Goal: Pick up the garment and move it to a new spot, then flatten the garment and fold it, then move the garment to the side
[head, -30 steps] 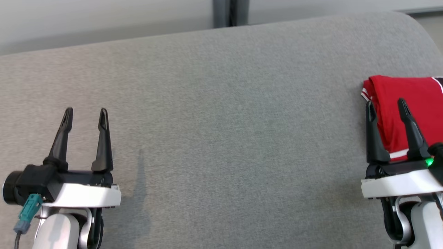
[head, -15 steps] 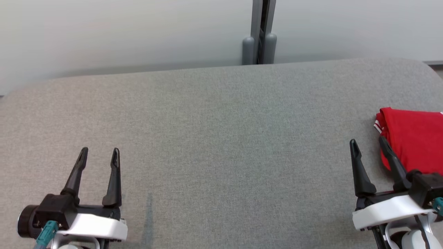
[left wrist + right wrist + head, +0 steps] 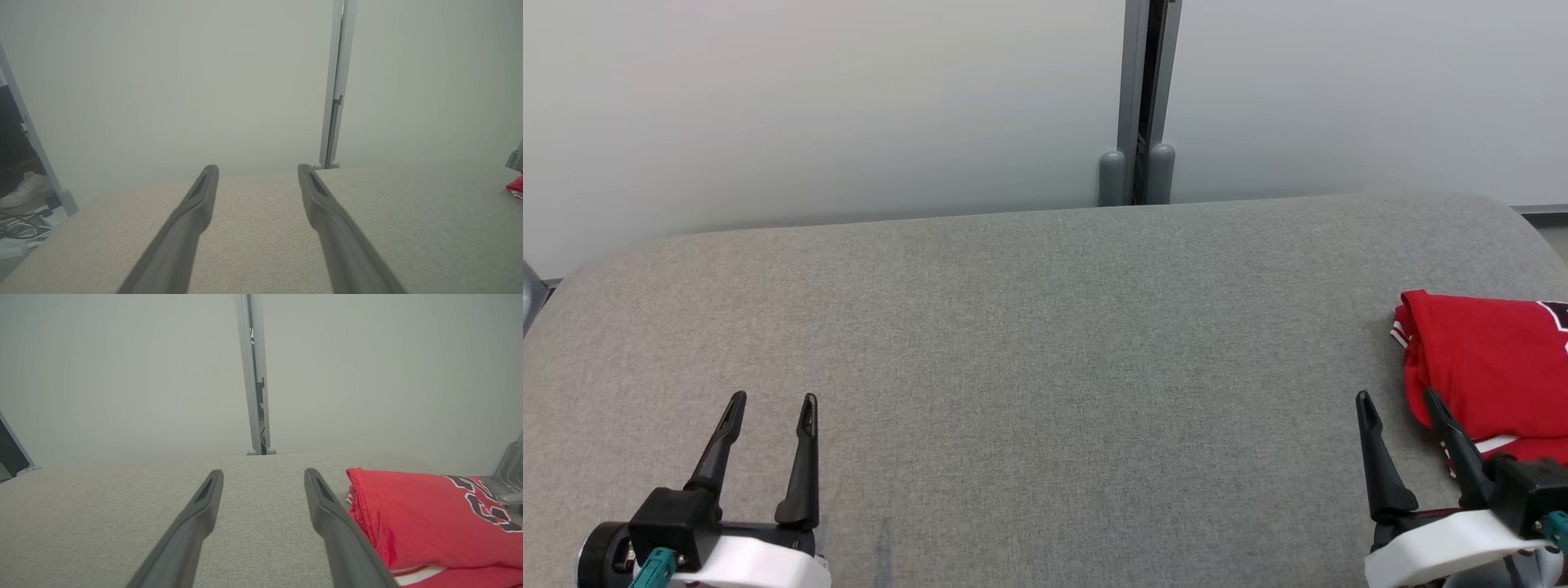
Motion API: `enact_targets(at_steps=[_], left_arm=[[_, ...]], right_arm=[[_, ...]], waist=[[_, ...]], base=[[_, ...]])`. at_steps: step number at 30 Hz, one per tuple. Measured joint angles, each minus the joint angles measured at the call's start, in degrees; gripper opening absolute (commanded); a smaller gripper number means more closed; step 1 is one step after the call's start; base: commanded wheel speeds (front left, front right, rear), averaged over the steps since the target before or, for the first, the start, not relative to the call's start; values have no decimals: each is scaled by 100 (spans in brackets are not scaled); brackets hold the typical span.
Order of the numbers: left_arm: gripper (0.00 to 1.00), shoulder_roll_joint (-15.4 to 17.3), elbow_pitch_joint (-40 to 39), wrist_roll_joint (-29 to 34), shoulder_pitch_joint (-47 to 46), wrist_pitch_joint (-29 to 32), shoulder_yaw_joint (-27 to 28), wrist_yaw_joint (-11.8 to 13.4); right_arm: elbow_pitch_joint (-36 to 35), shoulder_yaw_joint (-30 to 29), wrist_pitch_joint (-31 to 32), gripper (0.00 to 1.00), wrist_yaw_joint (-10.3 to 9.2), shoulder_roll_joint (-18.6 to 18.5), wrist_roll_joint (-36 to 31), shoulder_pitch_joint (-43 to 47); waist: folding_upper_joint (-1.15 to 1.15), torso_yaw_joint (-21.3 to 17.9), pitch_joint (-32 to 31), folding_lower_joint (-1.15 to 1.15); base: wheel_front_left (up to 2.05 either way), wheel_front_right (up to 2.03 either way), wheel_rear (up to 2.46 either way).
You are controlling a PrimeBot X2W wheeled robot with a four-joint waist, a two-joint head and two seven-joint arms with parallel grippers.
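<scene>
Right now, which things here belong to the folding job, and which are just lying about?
Job:
- red garment
- grey table
- left pincer, open
- right pincer, open

Lying about:
- post
- white shoe
- cables

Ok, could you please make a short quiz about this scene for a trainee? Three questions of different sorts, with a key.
1. Which stands nearer the folded red shirt: the left gripper or the right gripper?
2. True or false: the right gripper is shut on the shirt.
3. In the head view, on which part of the grey padded surface does the shirt lie? A: left end. B: middle. C: right end.

Key:
1. The right gripper.
2. False: its jaws stand open and hold nothing.
3. C.
</scene>
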Motion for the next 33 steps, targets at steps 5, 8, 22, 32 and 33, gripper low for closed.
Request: enact_targets(at_steps=[5, 8, 22, 32, 33], left_arm=[[100, 16, -1, -26, 97, 51, -19, 19], [100, 30, -2, -58, 100, 80, -15, 52], [100, 49, -2, -119, 110, 158, -25, 149], [100, 73, -8, -153, 110, 196, -44, 174], [100, 73, -8, -159, 110, 196, -44, 182]], right_arm=[[-108, -7, 97, 100, 0, 25, -31, 112], [-158, -2, 118, 100, 0, 43, -40, 130], [-256, 15, 178, 100, 0, 77, -48, 176], [-257, 14, 178, 100, 0, 94, -47, 176], [-257, 12, 178, 100, 0, 96, -47, 176]], waist=[[0, -7, -81, 0], [0, -7, -105, 0], [0, 17, -111, 0], [0, 15, -87, 0], [0, 15, -86, 0]], base=[[0, 0, 0], [0, 0, 0], [0, 0, 0], [0, 0, 0], [0, 0, 0]])
